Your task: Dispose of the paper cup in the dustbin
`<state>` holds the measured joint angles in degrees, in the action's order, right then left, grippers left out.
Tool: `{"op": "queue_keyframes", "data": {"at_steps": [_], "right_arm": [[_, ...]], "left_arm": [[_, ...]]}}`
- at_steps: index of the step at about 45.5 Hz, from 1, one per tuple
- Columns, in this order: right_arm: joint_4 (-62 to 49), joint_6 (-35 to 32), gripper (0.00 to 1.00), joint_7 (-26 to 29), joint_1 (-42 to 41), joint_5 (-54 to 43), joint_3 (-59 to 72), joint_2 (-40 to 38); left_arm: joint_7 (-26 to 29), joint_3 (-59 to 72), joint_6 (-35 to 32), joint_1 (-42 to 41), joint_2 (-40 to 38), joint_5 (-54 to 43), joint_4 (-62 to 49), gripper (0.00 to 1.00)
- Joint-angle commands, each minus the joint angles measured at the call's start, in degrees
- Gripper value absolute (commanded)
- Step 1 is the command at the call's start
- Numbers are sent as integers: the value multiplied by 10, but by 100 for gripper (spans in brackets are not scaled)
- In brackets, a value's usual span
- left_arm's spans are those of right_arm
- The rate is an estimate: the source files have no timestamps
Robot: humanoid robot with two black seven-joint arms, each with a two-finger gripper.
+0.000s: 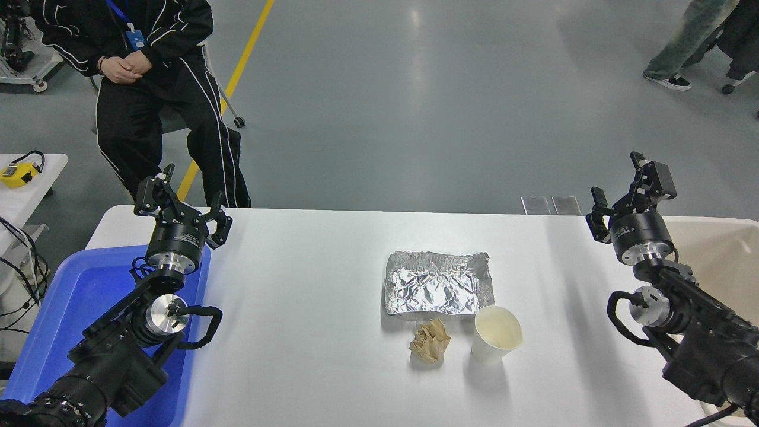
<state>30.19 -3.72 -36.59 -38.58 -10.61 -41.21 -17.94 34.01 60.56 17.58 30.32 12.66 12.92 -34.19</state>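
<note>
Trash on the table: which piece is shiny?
The foil tray, crinkled and silver, behind the others. The cup is plain white and the paper ball is dull brown.

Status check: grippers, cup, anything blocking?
Left gripper parked, open; right gripper open, empty. Paper cup upright on table, ungrasped. Dustbin right edge. Crumpled paper ball beside cup.

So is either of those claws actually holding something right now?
No, nothing is held. The right gripper and the left gripper are both open and empty. The paper cup stands untouched on the table.
</note>
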Motion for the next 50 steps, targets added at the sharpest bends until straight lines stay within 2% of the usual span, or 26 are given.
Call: {"op": "queue_keyframes", "data": {"at_steps": [1, 10, 18, 24, 28, 32, 35, 37, 39, 42, 48, 50], "right_arm": [[2, -1, 99, -1, -10, 3, -2, -3], [10, -1, 99, 0, -15, 10, 10, -6], [9, 5, 99, 4, -48, 13, 117, -39], [12, 3, 99, 6, -148, 13, 366, -102], [42, -2, 99, 6, -258, 10, 552, -159], [51, -7, 99, 6, -348, 2, 680, -179], [55, -36, 99, 6, -392, -8, 739, -181], [55, -79, 99, 6, -430, -28, 787, -184], [57, -115, 99, 6, -461, -73, 827, -184], [59, -132, 99, 6, -481, -156, 844, -182], [112, -140, 99, 5, -527, -451, 851, -184], [135, -140, 99, 4, -538, -498, 850, -185]], "left_arm": [[0, 0, 0, 0, 0, 0, 0, 100], [0, 0, 0, 0, 0, 0, 0, 100], [0, 0, 0, 0, 0, 0, 0, 100], [0, 0, 0, 0, 0, 0, 0, 100], [0, 0, 0, 0, 0, 0, 0, 100], [0, 0, 0, 0, 0, 0, 0, 100], [0, 0, 0, 0, 0, 0, 0, 100], [0, 0, 0, 0, 0, 0, 0, 100], [0, 0, 0, 0, 0, 0, 0, 100], [0, 0, 0, 0, 0, 0, 0, 100], [0, 0, 0, 0, 0, 0, 0, 100], [0, 0, 0, 0, 0, 0, 0, 100]]}}
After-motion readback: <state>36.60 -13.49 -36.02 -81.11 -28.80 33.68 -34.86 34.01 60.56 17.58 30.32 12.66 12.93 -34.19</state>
